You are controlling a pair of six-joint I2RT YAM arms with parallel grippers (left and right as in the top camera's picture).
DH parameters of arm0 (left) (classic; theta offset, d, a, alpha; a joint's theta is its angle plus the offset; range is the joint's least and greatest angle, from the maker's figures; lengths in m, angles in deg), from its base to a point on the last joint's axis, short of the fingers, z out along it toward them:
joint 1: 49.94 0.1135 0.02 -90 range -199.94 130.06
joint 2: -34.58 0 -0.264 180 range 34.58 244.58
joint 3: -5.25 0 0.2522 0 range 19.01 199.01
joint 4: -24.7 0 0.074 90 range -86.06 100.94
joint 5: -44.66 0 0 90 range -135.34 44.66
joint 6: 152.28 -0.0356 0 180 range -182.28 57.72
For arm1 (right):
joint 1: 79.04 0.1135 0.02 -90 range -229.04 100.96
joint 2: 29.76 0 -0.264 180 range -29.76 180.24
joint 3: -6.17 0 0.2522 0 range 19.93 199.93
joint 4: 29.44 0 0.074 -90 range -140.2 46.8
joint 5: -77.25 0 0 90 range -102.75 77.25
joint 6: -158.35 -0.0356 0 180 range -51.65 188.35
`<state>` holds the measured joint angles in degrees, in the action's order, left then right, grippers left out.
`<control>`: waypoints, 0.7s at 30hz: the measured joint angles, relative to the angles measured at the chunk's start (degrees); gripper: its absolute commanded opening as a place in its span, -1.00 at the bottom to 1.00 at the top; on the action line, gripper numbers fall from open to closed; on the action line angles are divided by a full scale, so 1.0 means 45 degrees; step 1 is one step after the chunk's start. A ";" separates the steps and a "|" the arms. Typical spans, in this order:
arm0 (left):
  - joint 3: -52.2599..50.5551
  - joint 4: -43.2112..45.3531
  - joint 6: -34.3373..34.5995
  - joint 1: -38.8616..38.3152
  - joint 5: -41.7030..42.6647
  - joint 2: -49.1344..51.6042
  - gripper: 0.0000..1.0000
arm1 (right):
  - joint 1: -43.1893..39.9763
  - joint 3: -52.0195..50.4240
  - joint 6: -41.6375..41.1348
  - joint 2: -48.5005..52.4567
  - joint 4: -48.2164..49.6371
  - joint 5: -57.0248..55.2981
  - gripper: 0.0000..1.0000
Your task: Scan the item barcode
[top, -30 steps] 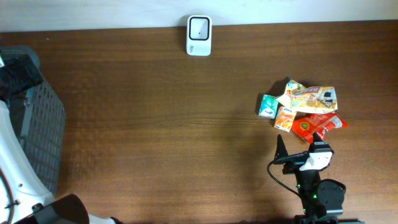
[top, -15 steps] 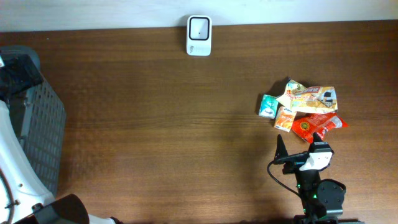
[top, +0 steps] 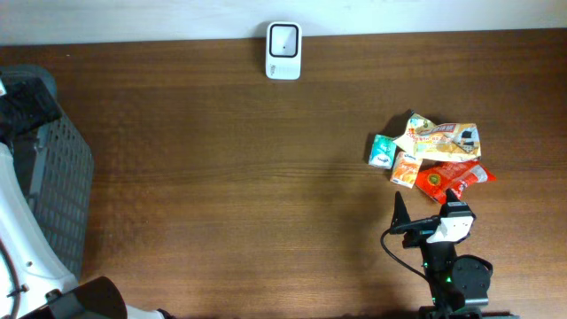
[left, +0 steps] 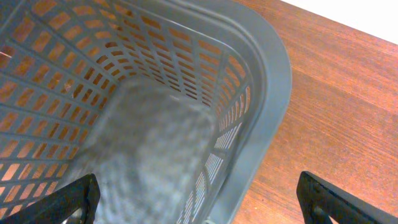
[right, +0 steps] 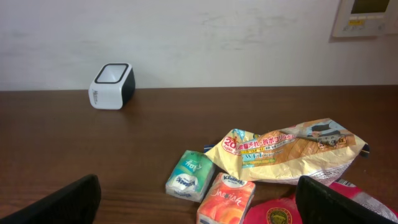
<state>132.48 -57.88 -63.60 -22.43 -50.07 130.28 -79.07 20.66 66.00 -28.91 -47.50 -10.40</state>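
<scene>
Both sets of fingers wide apart — left gripper (left: pixel 200 205) over basket (left: pixel 273 74), right gripper (right: pixel 198 204) facing snack packets (right: pixel 286 149), scanner (right: pixel 112 85) beyond

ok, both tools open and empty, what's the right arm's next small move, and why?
Probably ease the right tool forward and down over the orange tissue pack. It lies on the near side of the items, roughly between the open fingers. Nothing is held yet, and the scanner needs an item.
</scene>
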 measured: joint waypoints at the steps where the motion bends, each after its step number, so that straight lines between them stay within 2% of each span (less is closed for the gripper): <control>1: 0.0000 0.0000 0.0000 0.0000 0.0000 0.0000 0.98 | 0.0000 0.0000 0.0000 0.0000 0.0000 0.0000 0.97; 12: 0.0000 0.0000 0.0000 -0.0214 -0.0015 -0.0029 0.98 | 0.0000 0.0000 -0.0005 0.0000 0.0000 0.0000 0.97; 21: 0.0000 0.0287 0.0000 -0.3483 -0.0039 -0.1355 0.98 | 0.0000 0.0000 -0.0005 0.0000 0.0000 0.0005 0.97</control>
<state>132.48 -56.59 -63.60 -38.10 -50.24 124.18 -79.07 20.66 65.98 -28.91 -47.50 -10.37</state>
